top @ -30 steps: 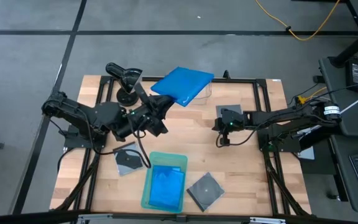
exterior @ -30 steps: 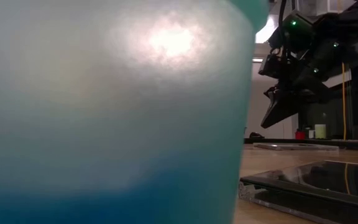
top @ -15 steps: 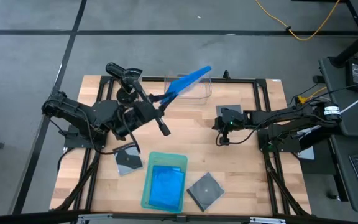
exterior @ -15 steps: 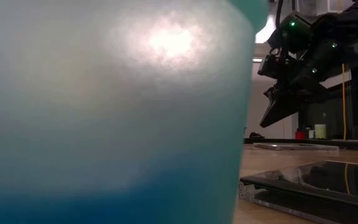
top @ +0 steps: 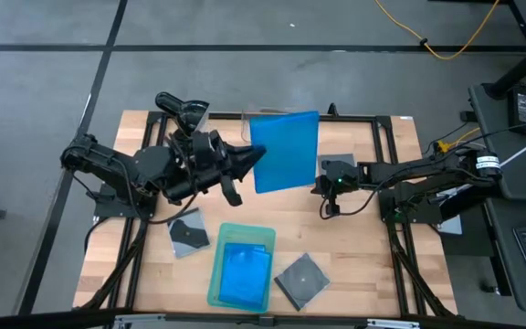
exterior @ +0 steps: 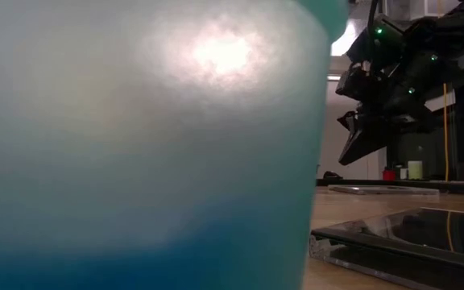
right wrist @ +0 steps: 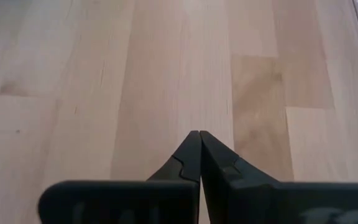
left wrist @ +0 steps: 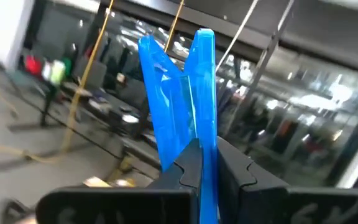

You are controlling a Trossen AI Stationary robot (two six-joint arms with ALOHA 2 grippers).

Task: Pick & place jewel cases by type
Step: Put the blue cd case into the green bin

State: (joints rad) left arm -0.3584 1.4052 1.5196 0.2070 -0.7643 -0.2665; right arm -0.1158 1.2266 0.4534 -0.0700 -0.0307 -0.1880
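My left gripper (top: 252, 160) is shut on a bright blue jewel case (top: 287, 151), held high over the far middle of the table; in the left wrist view the blue jewel case (left wrist: 197, 93) shows edge-on, its two leaves splayed apart at the far end. Another blue case (top: 243, 272) lies in the pale green tray (top: 215, 279). Dark grey cases lie flat on the wood at near left (top: 187, 236), near middle (top: 301, 279) and beside my right arm (top: 341, 161). My right gripper (top: 329, 206) is shut, hovering over bare wood (right wrist: 194, 140). My left gripper pinches the blue case between its two fingers at the edge that faces the table's left (left wrist: 207, 167). The fingers come level from the left. The case is lifted clear and stands out beyond the fingertips, its broad face turned up toward the high camera.
A clear bin (top: 248, 122) sits at the far edge, mostly hidden behind the held case. The green tray's wall (exterior: 135, 145) fills most of the low view; my right gripper (exterior: 353, 149) hangs beyond it. Bare wood lies between the arms.
My left gripper has rolled about its wrist and come slightly toward the near edge and the table's right. The blue case has turned with it: slanted over the bin, then edge-on to the high camera, now with its broad face up. The grip has stayed shut.
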